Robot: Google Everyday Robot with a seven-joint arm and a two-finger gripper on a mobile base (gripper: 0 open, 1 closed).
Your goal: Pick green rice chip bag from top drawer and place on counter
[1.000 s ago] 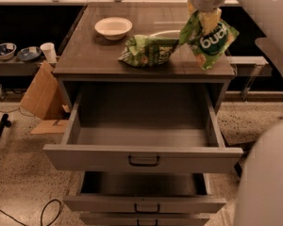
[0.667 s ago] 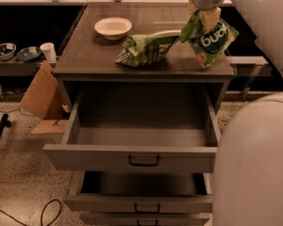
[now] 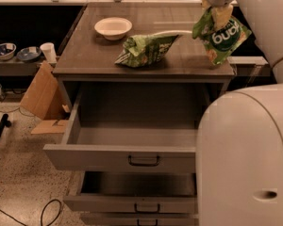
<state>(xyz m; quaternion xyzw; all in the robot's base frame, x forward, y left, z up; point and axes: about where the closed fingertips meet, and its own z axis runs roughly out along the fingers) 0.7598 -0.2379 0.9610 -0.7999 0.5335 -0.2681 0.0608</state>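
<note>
The green rice chip bag (image 3: 220, 34), light green with white "buck" letters, hangs in the air over the right part of the counter (image 3: 94, 55). My gripper (image 3: 216, 4) is at the top right, above the counter's right side, shut on the bag's top edge. The bag's lower corner is close to the counter's right front corner; I cannot tell whether it touches. The top drawer (image 3: 127, 157) stands pulled open below, and nothing shows inside it. My white arm covers the drawer's right side.
A darker green leafy bag (image 3: 144, 50) lies on the middle of the counter. A white bowl (image 3: 113, 28) sits at its back left. Lower drawers (image 3: 132, 204) are partly open. A cardboard piece (image 3: 40, 98), a cup (image 3: 48, 52) and bowls (image 3: 14, 52) are at the left.
The green rice chip bag has stayed over the counter's right side. My white arm has swung in and now covers much more of the lower right of the view.
</note>
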